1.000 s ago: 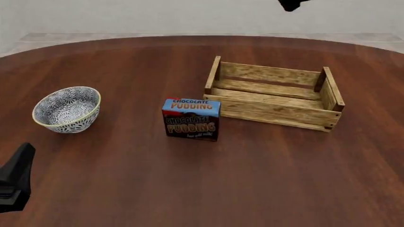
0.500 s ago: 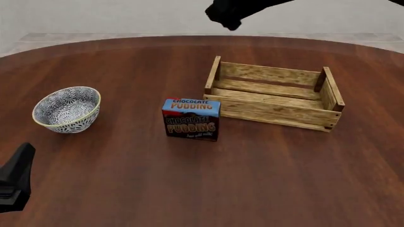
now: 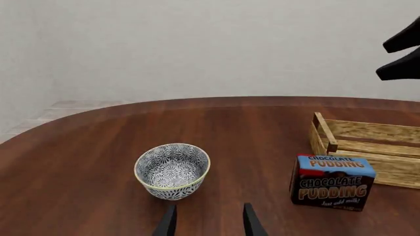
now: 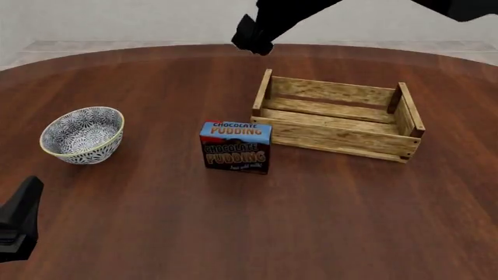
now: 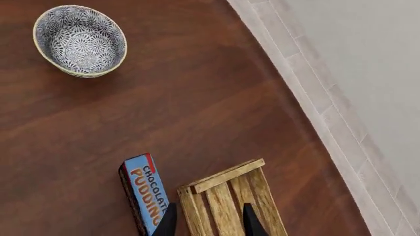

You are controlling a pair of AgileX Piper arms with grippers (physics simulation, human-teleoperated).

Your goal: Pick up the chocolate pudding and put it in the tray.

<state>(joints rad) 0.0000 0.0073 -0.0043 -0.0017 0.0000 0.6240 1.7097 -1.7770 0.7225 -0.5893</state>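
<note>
The chocolate pudding (image 4: 235,149) stands upright on the table just in front of the tray's left front corner. The tray (image 4: 335,140) is a light-wood slatted crate and is empty. My right gripper (image 4: 253,36) hangs high above the table, beyond the tray's left end. In the right wrist view it (image 5: 208,223) is open and empty above the pudding (image 5: 144,194) and the tray's end (image 5: 229,201). My left gripper (image 4: 22,219) sits low at the near left. In the left wrist view it (image 3: 208,223) is open and empty, with the pudding (image 3: 331,182) and the tray (image 3: 367,147) ahead.
A white-and-blue patterned bowl (image 4: 81,134) stands at the left of the table, close ahead of the left gripper (image 3: 172,169); the right wrist view shows it too (image 5: 80,40). The right gripper's fingers (image 3: 399,69) show high in the left wrist view. The table's far edge curves behind the tray.
My right arm has swung leftward and lower across the top of the front view, from above the tray toward its left end. The left arm, pudding, tray and bowl have not moved.
</note>
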